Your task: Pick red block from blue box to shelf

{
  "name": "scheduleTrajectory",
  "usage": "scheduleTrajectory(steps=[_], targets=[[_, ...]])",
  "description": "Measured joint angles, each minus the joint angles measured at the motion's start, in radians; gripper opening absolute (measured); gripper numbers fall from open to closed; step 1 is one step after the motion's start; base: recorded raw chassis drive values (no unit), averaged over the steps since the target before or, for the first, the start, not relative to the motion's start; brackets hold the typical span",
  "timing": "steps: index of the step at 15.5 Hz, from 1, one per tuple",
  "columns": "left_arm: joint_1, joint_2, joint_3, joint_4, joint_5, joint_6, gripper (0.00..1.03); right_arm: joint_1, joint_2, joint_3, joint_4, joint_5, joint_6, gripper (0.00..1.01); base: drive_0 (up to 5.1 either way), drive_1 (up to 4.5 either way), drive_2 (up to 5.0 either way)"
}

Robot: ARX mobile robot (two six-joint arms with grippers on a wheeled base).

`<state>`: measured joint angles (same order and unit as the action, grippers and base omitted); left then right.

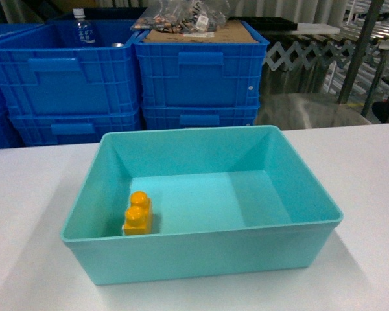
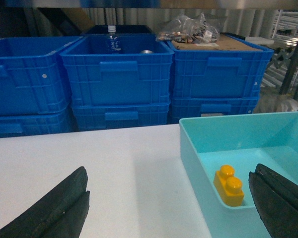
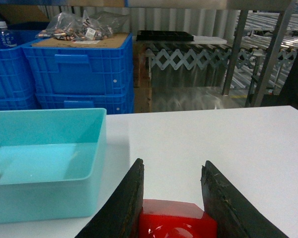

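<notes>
You're at one white table, its top filling the near half of the head view. Behind it, at far left and centre, dark blue ribbed crates stand stacked in columns; the left wrist view shows three columns, six crates that you can count. At far right stands one steel shelf with upright posts, and a metal lattice gate beside it.

On the table sits one blue box, a shallow turquoise tub, about centre. Inside it, against the near-left wall, lies one yellow-orange two-stud brick; you see nothing else in there.

One bag of small parts rests on cardboard on the right crate stack. One water bottle stands in the crate left of it.

One red block: your right gripper has its fingers clamped on it, above bare table just right of the box, outside it.

Your left gripper has its fingers spread wide, one over the table, the other over the box, empty, with the yellow brick between them.
</notes>
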<state>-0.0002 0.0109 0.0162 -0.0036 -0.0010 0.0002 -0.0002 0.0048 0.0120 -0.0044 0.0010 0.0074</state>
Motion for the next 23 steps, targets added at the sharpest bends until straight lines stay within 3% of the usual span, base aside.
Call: scheduleTrajectory(steps=[23], targets=[[0.0, 0.0, 0.0, 0.0, 0.0, 0.0, 0.98, 0.0, 0.0, 0.0, 0.0, 0.0, 0.0, 0.28, -1.6, -1.59, -1.6]])
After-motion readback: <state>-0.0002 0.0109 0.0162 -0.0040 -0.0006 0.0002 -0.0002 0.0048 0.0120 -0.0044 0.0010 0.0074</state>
